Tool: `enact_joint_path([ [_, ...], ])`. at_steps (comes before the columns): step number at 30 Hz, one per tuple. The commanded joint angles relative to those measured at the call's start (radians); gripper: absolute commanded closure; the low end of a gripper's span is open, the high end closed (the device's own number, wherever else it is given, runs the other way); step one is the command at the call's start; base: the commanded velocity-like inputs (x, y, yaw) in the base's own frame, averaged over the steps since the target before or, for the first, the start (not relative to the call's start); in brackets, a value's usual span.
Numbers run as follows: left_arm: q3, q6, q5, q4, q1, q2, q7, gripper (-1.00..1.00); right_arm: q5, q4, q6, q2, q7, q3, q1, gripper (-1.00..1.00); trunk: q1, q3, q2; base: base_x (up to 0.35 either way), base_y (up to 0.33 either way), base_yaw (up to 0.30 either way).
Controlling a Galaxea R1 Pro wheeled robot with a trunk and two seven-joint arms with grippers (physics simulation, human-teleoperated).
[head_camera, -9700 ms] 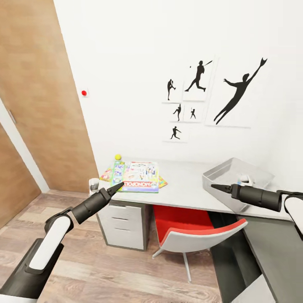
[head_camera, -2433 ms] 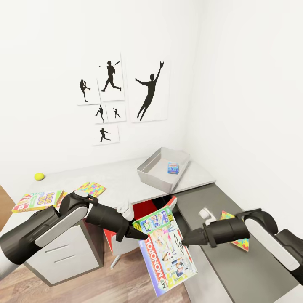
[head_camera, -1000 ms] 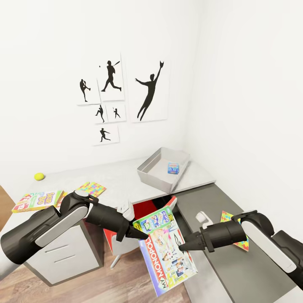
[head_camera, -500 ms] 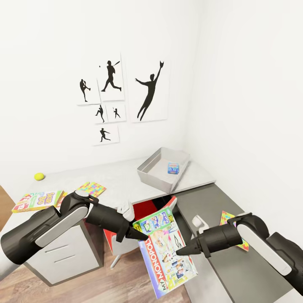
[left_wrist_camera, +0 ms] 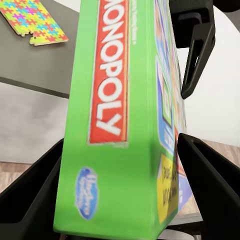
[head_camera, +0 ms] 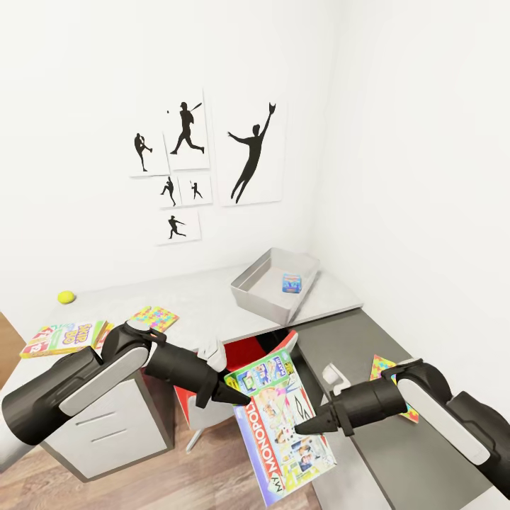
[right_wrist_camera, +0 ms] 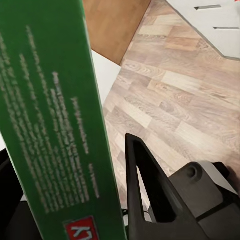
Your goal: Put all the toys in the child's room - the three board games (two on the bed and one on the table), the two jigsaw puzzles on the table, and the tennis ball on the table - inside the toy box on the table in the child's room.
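My left gripper (head_camera: 239,398) was clamped on the Monopoly box (head_camera: 283,428), its two fingers (left_wrist_camera: 30,200) pressed against the box's faces with the green edge and red band between them. The box hung tilted in the air in front of the table (head_camera: 212,301), above the wood floor (head_camera: 212,467). My right gripper (head_camera: 301,428) had its tip against the box's printed face; in the right wrist view one dark finger (right_wrist_camera: 145,185) stood beside the green edge (right_wrist_camera: 55,130), and I could not tell how wide its jaws were. One jigsaw puzzle (head_camera: 398,386) lay on the lower dark wing (head_camera: 354,340), partly hidden by my right arm. Farther off, the toy box (head_camera: 275,285) sat on the pale top with the small blue game (head_camera: 291,282) inside. The second puzzle (head_camera: 154,317), the yellow-green-red game (head_camera: 65,337) and the tennis ball (head_camera: 66,297) lay at the table's far end.
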Motion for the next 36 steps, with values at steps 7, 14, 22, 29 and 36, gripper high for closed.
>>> enact_joint_path([
  [7, 0.000, -0.014, -0.030, 0.002, -0.002, 0.000, 0.003, -1.00, -0.025, -0.001, 0.017, -0.001, 0.004, 0.002, -0.001, 1.00, 0.001, -0.002, -0.002, 0.000, 0.000, 0.000],
  [14, 0.000, -0.014, -0.031, 0.002, -0.002, 0.000, 0.003, -1.00, -0.025, -0.001, 0.017, -0.001, 0.004, 0.002, -0.001, 1.00, 0.001, -0.002, -0.002, 0.000, 0.000, 0.000],
  [22, 0.001, -0.014, -0.032, 0.002, -0.001, 0.000, 0.003, -1.00, -0.025, -0.001, 0.017, -0.001, 0.004, 0.002, -0.001, 1.00, 0.001, -0.002, -0.002, 0.000, 0.000, 0.000],
  [29, 0.000, -0.014, -0.033, 0.003, -0.001, 0.000, 0.004, -1.00, -0.025, -0.001, 0.017, -0.001, 0.004, 0.002, -0.001, 1.00, 0.001, -0.002, -0.002, 0.000, 0.000, 0.000],
  [36, 0.000, -0.015, -0.035, 0.009, 0.002, 0.002, 0.006, -1.00, -0.025, -0.001, 0.017, -0.002, 0.004, -0.001, -0.001, 1.00, 0.001, -0.002, -0.002, 0.000, 0.000, 0.000],
])
